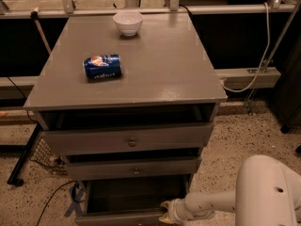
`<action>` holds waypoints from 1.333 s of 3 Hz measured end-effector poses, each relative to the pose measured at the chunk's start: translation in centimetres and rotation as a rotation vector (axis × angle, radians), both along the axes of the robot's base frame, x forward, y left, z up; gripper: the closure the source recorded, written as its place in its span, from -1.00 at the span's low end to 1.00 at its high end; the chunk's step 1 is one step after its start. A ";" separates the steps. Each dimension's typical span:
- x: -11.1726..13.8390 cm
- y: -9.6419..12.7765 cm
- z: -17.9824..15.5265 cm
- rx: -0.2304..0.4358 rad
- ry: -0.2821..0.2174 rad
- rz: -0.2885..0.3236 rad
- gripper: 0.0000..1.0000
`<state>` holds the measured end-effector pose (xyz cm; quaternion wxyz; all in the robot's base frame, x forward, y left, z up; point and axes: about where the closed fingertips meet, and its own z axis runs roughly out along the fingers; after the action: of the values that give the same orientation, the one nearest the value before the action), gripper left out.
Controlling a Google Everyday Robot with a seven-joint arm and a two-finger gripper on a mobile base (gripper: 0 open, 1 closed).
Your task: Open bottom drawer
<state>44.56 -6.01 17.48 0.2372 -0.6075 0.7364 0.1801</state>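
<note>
I hold my end effector (165,212) low at the foot of the grey cabinet (209,113), right against the right end of the front of the bottom drawer (134,195). I cannot tell whether it is clenched or released. My white arm (211,202) reaches in to it from the lower right, just above the speckled floor (235,135).

The bottom drawer stands pulled out from the cabinet. Its dark inside is showing and its front panel lies at the lower edge of the view. Above it sits the middle drawer (103,167) with a small knob (136,171) at its centre. Above that is the top drawer (84,141) with a round knob (132,142). Each of these two has a dark gap over its front.

On the worktop (160,69) a white bowl (128,21) stands upright near the far edge, about midway along it. A blue can (102,66) lies on its side toward the left edge, well apart from the bowl.
</note>
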 end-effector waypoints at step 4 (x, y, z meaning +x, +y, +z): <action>-0.2 0.3 -0.2 0.003 0.005 0.003 -0.76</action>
<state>44.31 -5.74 17.33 0.2361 -0.6079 0.7357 0.1829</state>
